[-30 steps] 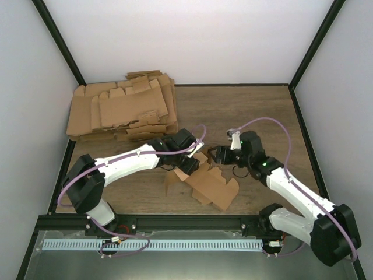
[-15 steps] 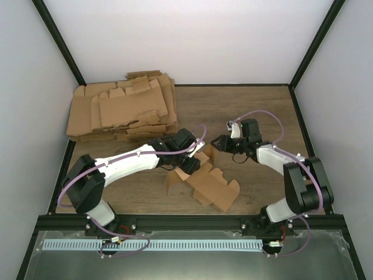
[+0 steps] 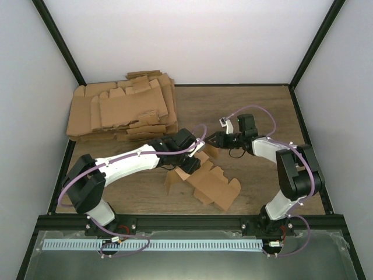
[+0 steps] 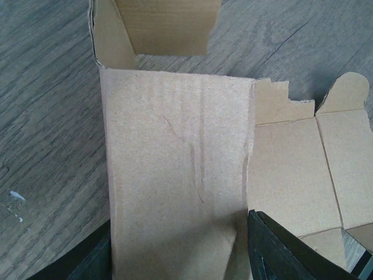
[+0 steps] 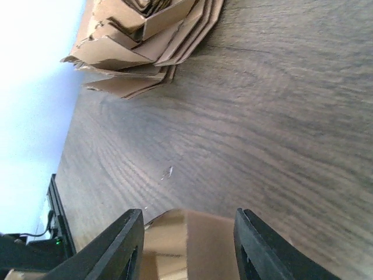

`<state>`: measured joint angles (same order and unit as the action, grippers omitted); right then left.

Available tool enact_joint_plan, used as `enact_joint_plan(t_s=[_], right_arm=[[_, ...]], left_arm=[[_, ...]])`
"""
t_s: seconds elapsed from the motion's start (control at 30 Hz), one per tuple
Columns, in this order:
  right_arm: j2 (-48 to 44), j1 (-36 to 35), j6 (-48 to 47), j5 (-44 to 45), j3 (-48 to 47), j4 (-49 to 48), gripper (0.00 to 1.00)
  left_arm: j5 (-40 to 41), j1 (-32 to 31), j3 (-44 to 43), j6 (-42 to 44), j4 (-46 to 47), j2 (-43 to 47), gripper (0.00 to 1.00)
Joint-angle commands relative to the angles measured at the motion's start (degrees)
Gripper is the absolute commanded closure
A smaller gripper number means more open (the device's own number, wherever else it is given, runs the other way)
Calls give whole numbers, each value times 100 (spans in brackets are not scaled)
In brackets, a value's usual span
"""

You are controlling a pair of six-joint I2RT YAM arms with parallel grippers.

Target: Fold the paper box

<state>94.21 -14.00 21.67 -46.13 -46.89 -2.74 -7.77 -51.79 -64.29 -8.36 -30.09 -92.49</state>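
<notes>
Left gripper (image 4: 179, 256): clamped on the box (image 3: 213, 186). A broad, creased panel fills the gap between its two dark fingers, one finger against each side edge.
Left arm: reaches in low from the box's left and ends over the box's far left part.
Right gripper (image 5: 189, 245): at the box's far end, facing the left gripper across it. A brown flap sits between its fingers and fills most of the gap. I cannot tell whether they pinch it or only flank it.
Right arm: bent sharply on the box's right side, with its wrist just beyond the box.
Box: half folded on the table (image 3: 250, 111) between the two arms. One panel stands up at its left end, and the rest lies flat with its tabs spread toward the near right.
Pile (image 3: 122, 111): loose flat cardboard blanks, well apart from the box, off to its far left.
Table: dark wood grain under the box.
</notes>
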Motion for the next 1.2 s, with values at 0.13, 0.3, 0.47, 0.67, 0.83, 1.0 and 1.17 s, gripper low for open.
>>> enact_joint_plan(t_s=[0.13, 0.3, 0.47, 0.67, 0.83, 1.0, 1.17], right_arm=[[-1129, -347, -584, 1357, 41, 1278, 54], [-1035, -639, -688, 2199, -92, 1592, 62], [-891, -1047, -648, 2947, -369, 1845, 70], [-1304, -1352, -487, 3165, -538, 2106, 99], [-1545, -1502, -194, 3157, -513, 2395, 99], [-1807, -1617, 278, 3112, -238, 2373, 99], [-1916, -1674, 698, 3105, -3, 2223, 99]], left_arm=[[328, -24, -54, -262, -19, -68, 46], [346, -24, -88, -254, -49, -51, 46], [393, -23, -73, -282, -83, -11, 46], [604, -20, -48, -465, -126, 44, 46], [689, -6, -53, -684, -41, 87, 46], [645, 6, -75, -804, 67, 123, 47], [656, -3, -81, -949, 123, 91, 47]])
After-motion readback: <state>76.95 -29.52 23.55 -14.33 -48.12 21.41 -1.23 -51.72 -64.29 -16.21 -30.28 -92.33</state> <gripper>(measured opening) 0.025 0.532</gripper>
